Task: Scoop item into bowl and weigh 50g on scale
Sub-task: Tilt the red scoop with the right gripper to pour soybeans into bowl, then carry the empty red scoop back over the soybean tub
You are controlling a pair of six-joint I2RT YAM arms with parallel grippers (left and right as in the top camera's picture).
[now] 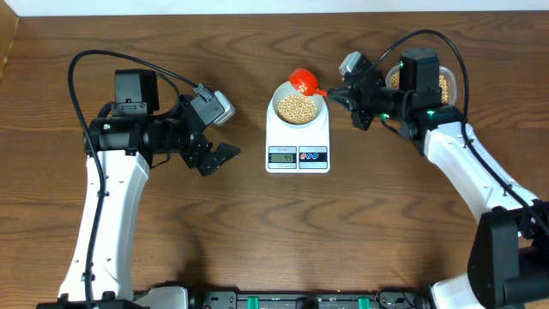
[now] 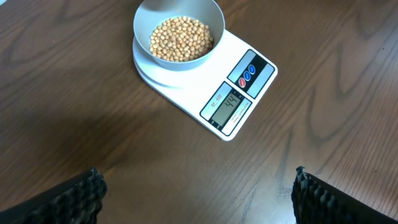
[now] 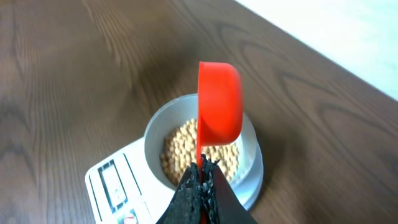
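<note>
The white scale [image 1: 298,136] lies mid-table with the pale bowl [image 1: 276,106] on its platform. Beige beans [image 1: 298,107] fill the bowl. My right gripper [image 1: 336,92] is shut on the handle of a red scoop [image 1: 303,81]. The scoop hangs tipped on its side over the bowl's far rim. In the right wrist view the scoop [image 3: 219,102] is above the beans [image 3: 180,149], the bowl [image 3: 152,134] and the scale [image 3: 134,155], with the right gripper [image 3: 204,165] clamped on the handle. My left gripper [image 1: 219,159] stands open and empty, left of the scale. The left wrist view shows the left gripper [image 2: 196,180] facing the bowl [image 2: 180,62], the beans [image 2: 181,38] and the scale [image 2: 186,93].
A clear container [image 1: 448,81] with more beans sits at the far right, partly hidden behind my right arm. The scale's display [image 2: 227,106] is lit. The table's back edge runs close behind the scoop.
</note>
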